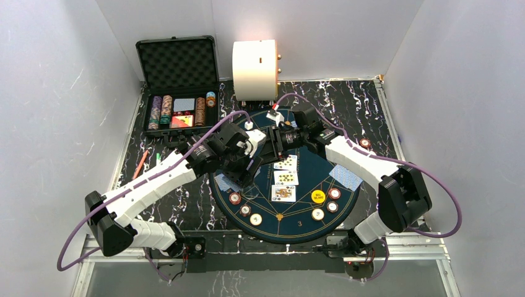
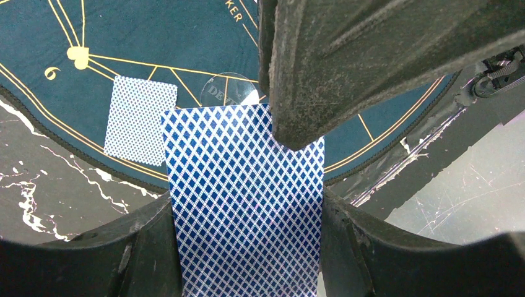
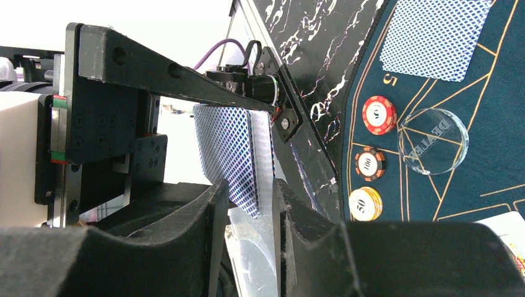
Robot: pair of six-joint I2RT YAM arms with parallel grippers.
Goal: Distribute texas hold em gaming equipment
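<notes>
Deck of blue-backed cards was held in the air over the far-left part of the felt mat. It was clamped flat between the fingers of the left gripper, back pattern toward that wrist camera. Left gripper was read as closed tight on the deck.

Right gripper was presented edge-on, jaws set astride the deck's corner with only a narrow gap. Whether the pads were actually touching card could not be told from either wrist view.

Step was judged as peeling one card off the deck for dealing. Notes for doing it well:
- Only the outermost card should be taken. Several card edges were seen between the jaws in the right wrist view, so a multi-card grab was judged the main risk.
- Bite should be kept shallow, at the corner, clear of the left fingers.
- Card should be slid off in its own plane, not pulled square, so the rest isn't dragged loose.
- Left clamp should be kept shut during the pull.

Around it:
- Face-down cards were laid at seats.
- Three face-up cards lay mid-mat.
- Chips sat just beside a clear dealer puck near the 5 mark.
- Yellow button sat nearer the bases.
- More stock was seen in the case, far left.
</notes>
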